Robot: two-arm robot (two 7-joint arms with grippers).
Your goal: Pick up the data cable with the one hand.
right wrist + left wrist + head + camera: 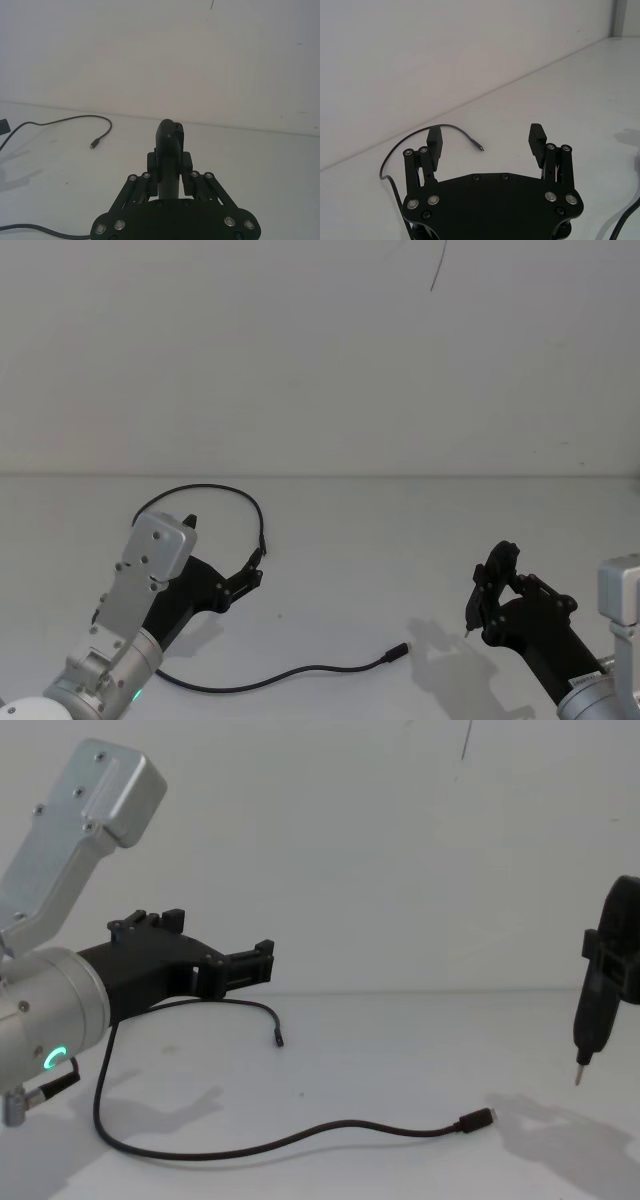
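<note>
A: Step: grasp. The data cable [300, 672] lies slack on the tabletop [400, 540]. One plug end curls just ahead of the left claw [485, 137], the other points toward the right arm.

B: Left claw gapes wide, above the cord, not touching. Left arm reaches forward, well above the table. Suggest descending straight, straddling one strand, and pinching cord rather than plug. Right claw [170, 132] is closed on a dark pointed tool at right.
</note>
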